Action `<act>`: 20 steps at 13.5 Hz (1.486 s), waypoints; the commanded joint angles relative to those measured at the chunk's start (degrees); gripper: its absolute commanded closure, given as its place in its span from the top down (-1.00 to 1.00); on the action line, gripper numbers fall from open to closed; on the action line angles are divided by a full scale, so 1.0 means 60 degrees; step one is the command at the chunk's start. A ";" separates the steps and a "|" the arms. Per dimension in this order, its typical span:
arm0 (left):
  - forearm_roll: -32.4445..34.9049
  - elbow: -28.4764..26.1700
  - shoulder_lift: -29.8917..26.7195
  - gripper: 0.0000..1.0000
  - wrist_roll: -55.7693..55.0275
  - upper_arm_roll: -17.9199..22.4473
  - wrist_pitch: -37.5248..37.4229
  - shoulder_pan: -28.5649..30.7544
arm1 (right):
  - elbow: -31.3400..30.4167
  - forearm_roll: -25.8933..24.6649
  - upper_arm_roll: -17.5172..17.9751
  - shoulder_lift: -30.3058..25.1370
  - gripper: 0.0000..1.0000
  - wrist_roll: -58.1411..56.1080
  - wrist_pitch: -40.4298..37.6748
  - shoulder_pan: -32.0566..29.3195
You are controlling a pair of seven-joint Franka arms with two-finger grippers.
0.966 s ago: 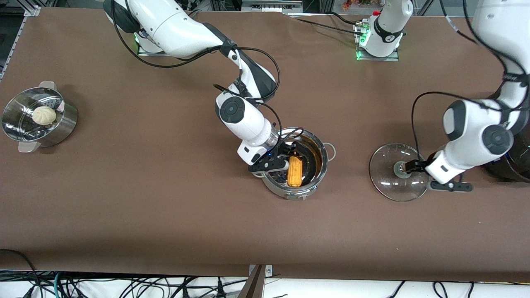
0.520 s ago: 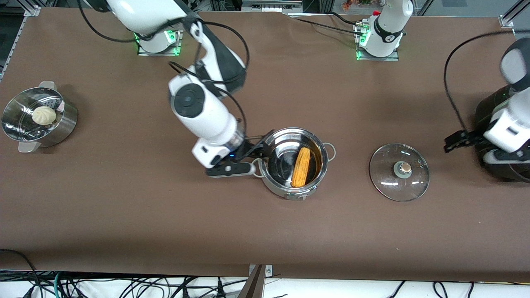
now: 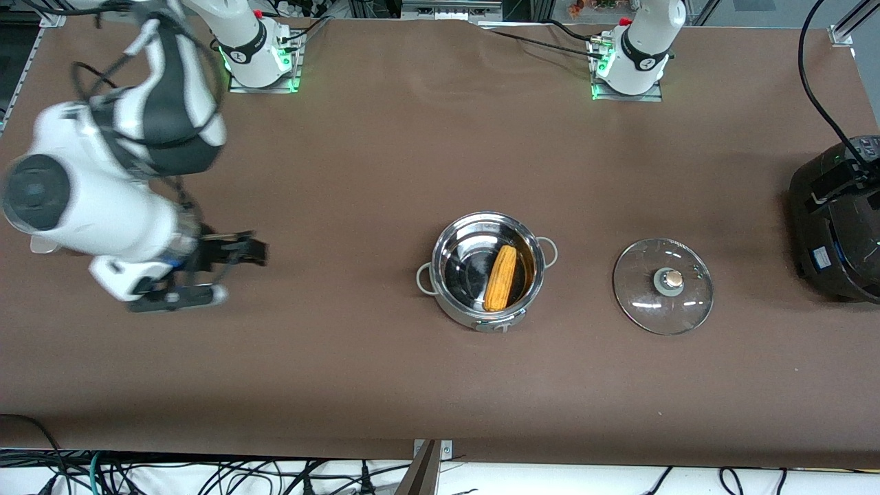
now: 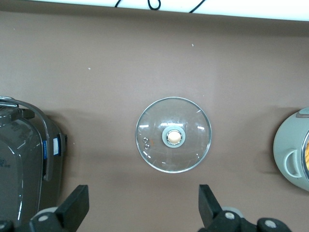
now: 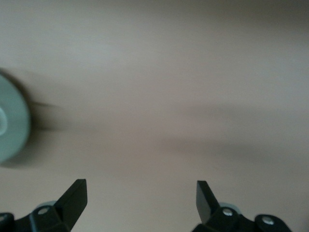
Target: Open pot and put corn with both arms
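Both arms pulled off; right claw [image 3: 237, 265] & left claw [image 4: 142, 212] wide over brown tabletop [image 3: 385, 165].

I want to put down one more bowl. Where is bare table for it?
Bare cloth lies between the right pincer and the pot, and all along the edge nearest the front camera. The gap between pot and glass lid is narrow. The black cooker crowds the left arm's end.
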 commanded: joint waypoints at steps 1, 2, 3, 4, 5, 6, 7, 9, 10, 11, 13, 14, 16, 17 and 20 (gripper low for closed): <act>-0.0071 0.0462 0.0225 1.00 0.0068 0.0031 -0.0256 0.0042 | -0.0326 0.0040 -0.0917 -0.0347 1.00 -0.0592 -0.0611 -0.0085; -0.0071 0.0462 0.0225 1.00 0.0068 0.0016 -0.0285 0.0042 | -0.0326 0.0025 -0.1313 -0.0347 1.00 -0.0870 -0.0627 -0.0085; -0.0071 0.0447 0.0210 1.00 0.0054 -0.0013 -0.0445 0.0027 | -0.0326 0.0025 -0.1622 -0.0347 1.00 -0.1032 -0.0671 -0.0099; -0.0071 0.0462 0.0210 1.00 0.0025 -0.0086 -0.0708 0.0027 | -0.0340 0.0112 -0.1929 -0.0332 1.00 -0.1208 -0.0903 -0.0186; -0.0086 0.0462 0.0196 1.00 0.0010 -0.0188 -0.0783 -0.0002 | -0.0326 0.0127 -0.2092 -0.0347 1.00 -0.1558 -0.1268 -0.0376; -0.0071 0.0462 0.0195 1.00 0.0010 -0.0247 -0.0798 -0.0075 | -0.0340 0.0127 -0.2050 -0.0390 1.00 -0.1793 -0.1489 -0.0523; -0.0100 0.0592 0.0210 1.00 0.0010 -0.0248 -0.0798 -0.0076 | -0.0616 0.0084 -0.1963 -0.0695 1.00 -0.1868 -0.1608 -0.0771; -0.0159 0.0638 0.0210 1.00 0.0010 -0.0218 -0.0871 -0.0076 | -0.1829 -0.0134 -0.1234 -0.1675 1.00 -0.1840 -0.1493 -0.1442; -0.0159 0.0638 0.0210 1.00 0.0010 -0.0233 -0.0930 -0.0076 | -0.2270 -0.0644 -0.0432 -0.2042 1.00 -0.1840 -0.1173 -0.1998; -0.0145 0.0638 0.0210 1.00 0.0010 -0.0233 -0.1003 -0.0076 | -0.2724 -0.1200 0.0432 -0.2438 1.00 -0.1825 -0.0763 -0.2613; -0.0130 0.0638 0.0210 1.00 0.0010 -0.0204 -0.1003 -0.0090 | -0.3209 -0.2154 0.1215 -0.2923 1.00 -0.1665 -0.0408 -0.2868; -0.0130 0.0667 0.0196 1.00 0.0010 -0.0175 -0.1032 -0.0134 | -0.3458 -0.2230 0.1275 -0.3201 1.00 -0.1214 -0.0234 -0.2839; -0.0086 0.0579 0.0064 1.00 -0.0005 0.0276 -0.1062 -0.0906 | -0.4714 -0.2216 0.1451 -0.4078 1.00 0.0611 0.0802 -0.2897; -0.0086 0.0565 0.0035 1.00 -0.0005 0.0802 -0.1062 -0.1346 | -0.5126 -0.2231 0.1466 -0.4416 1.00 0.1230 0.1156 -0.2912; -0.0086 0.0549 -0.0010 1.00 -0.0005 0.1027 -0.1120 -0.1585 | -0.5160 -0.2158 0.1583 -0.4974 1.00 0.1237 0.0737 -0.3292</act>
